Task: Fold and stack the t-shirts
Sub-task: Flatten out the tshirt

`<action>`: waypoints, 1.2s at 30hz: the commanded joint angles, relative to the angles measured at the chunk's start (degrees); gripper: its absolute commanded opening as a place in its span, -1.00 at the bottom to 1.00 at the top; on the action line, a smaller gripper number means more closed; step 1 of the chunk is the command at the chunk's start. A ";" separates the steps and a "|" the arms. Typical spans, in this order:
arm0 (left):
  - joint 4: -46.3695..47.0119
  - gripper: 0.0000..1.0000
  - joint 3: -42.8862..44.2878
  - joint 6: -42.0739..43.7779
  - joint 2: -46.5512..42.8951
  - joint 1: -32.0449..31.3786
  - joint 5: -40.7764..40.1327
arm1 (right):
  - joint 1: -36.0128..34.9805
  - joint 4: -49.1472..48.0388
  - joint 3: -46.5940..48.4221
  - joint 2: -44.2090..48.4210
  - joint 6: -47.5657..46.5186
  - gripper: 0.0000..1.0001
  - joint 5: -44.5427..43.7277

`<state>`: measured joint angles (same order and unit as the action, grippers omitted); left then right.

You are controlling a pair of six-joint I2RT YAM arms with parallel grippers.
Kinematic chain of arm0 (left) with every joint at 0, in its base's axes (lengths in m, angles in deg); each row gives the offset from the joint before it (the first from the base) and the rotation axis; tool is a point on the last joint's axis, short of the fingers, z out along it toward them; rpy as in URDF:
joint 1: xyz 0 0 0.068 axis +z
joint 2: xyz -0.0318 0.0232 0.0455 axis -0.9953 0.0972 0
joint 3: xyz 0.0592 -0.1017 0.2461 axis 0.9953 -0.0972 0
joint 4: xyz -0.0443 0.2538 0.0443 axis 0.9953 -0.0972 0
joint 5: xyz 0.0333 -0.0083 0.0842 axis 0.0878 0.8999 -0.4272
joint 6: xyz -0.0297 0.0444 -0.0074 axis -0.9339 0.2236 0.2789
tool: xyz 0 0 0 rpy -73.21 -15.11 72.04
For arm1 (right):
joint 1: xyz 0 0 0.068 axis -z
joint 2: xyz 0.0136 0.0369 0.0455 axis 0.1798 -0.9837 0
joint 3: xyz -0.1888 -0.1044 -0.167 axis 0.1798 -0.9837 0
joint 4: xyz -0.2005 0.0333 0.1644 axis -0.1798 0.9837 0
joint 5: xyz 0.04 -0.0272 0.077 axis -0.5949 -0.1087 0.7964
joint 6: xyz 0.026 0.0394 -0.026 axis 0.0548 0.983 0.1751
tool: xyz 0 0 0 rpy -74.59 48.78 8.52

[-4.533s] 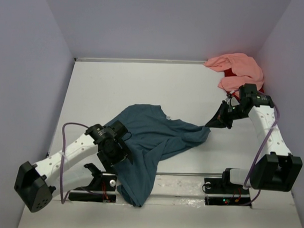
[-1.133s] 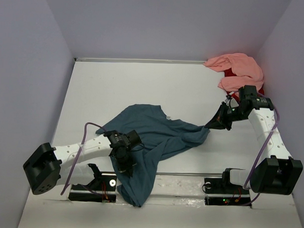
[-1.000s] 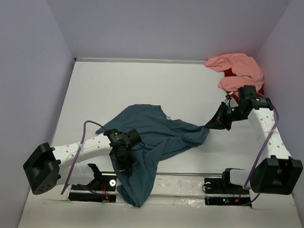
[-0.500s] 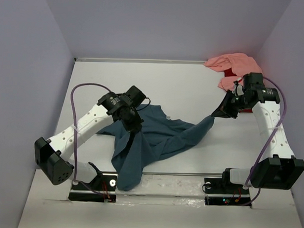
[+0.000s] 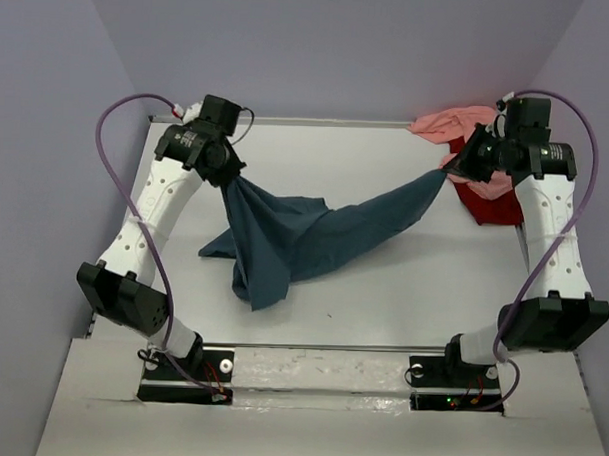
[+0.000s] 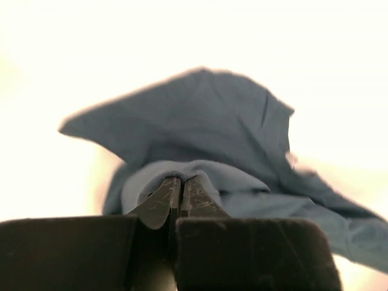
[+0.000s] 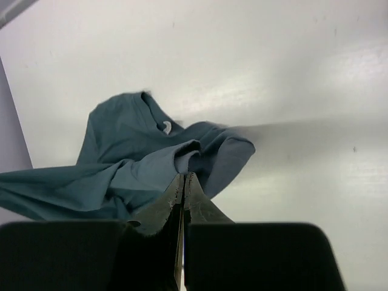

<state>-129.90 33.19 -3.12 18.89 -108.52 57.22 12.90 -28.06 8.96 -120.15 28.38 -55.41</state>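
Your left gripper (image 5: 228,173) stands over the far left part of the table (image 5: 402,291), jaws pressed together on a fold of the dark teal-blue shirt (image 5: 304,228). The left wrist view confirms this: cloth is bunched around the closed fingertips (image 6: 159,203) with no gap between them. Your right gripper (image 5: 452,171) stands over the far right part of the table and is likewise clamped, pinching an edge of the same shirt. The right wrist view shows the fabric running away from the tips. The shirt spans the two grippers as a sagging band, high at each end and lowest left of centre. There its loose folds hang down and appear to reach the table surface, with one corner pointing left. The salmon pink shirt (image 5: 450,123) lies crumpled in the far right corner, partly hidden behind the right arm. The red shirt (image 5: 490,202) lies partly under it along the right wall, touching it and also partly covered by that arm.
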 commanded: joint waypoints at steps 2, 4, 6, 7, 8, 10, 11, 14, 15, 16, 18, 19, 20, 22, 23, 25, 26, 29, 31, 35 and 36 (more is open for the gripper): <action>8.26 -1.00 7.11 9.93 -0.17 10.46 -4.62 | -0.35 -11.85 9.72 -8.11 -0.39 -1.00 -5.28; 11.52 -1.00 9.39 11.70 2.29 15.03 -3.21 | 0.18 -12.65 16.49 -14.17 -0.74 -1.00 -4.32; 14.59 -1.00 11.77 13.45 4.66 17.84 -1.55 | 0.71 -12.66 23.93 -18.22 -1.00 -1.00 -3.00; 15.21 -1.00 15.35 14.33 7.46 18.38 -1.45 | 0.71 -13.26 26.33 -21.63 -1.00 -1.00 -2.30; 15.83 -1.00 17.65 14.95 8.96 18.91 -1.02 | 0.71 -13.62 28.62 -23.32 -1.09 -1.00 -1.33; 15.92 -1.00 26.40 15.22 14.04 19.70 0.13 | 0.71 -15.11 34.60 -26.13 -0.92 -1.00 1.30; 16.10 -1.00 29.16 15.22 15.38 19.88 0.39 | 1.23 -15.46 36.62 -28.50 -0.83 -1.00 2.44; 20.83 -1.00 33.93 14.87 18.03 19.97 4.34 | 1.23 -18.18 42.34 -30.98 0.05 -1.00 7.80; 22.85 -1.00 33.84 14.26 17.94 19.88 7.83 | 1.23 -19.24 42.79 -30.98 0.31 -1.00 9.47; 26.78 -1.00 33.49 13.56 17.33 19.88 9.69 | 1.23 -22.12 41.92 -30.46 1.10 -1.00 12.71; 30.93 -1.00 32.88 11.54 16.63 19.97 14.16 | 1.23 -25.30 39.20 -26.88 1.81 -1.00 17.80; 31.91 -1.00 32.53 11.27 15.58 19.88 16.80 | 1.23 -28.97 35.01 -24.94 2.51 -1.00 19.58; 32.62 -1.00 32.44 11.09 14.96 19.88 17.96 | 1.23 -30.74 34.97 -22.92 2.77 -1.00 21.07; 34.81 -1.00 30.08 12.05 11.55 19.18 19.90 | 1.23 -33.64 27.53 -16.59 2.77 -1.00 25.12; 35.86 -1.00 28.50 12.58 9.96 18.91 20.43 | 1.23 -34.18 27.50 -14.48 2.95 -1.00 26.35; 39.82 -1.00 24.20 12.93 3.66 18.82 22.19 | 1.23 -35.76 22.42 -7.47 4.87 -1.00 29.78; 41.13 -1.00 19.39 12.67 1.36 18.82 22.10 | 1.23 -36.73 20.05 -4.73 6.36 -1.00 30.57; 44.92 -1.00 11.64 10.66 -7.70 18.82 20.96 | 1.23 -42.53 7.84 7.02 13.48 -1.00 32.42; 45.11 -1.00 9.33 9.51 -11.48 18.82 19.47 | 1.23 -42.54 2.31 12.15 14.99 -1.00 32.95; 41.69 -1.00 8.17 8.27 -19.40 18.82 18.76 | 1.23 -35.87 0.17 20.86 14.99 -1.00 34.71; 39.24 -1.00 8.53 8.62 -21.41 18.82 18.50 | 1.23 -34.03 -0.01 23.83 15.17 -1.00 35.76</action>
<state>-91.72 41.34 6.21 2.54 -89.73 76.26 13.78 -63.43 10.41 -100.65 40.86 -23.93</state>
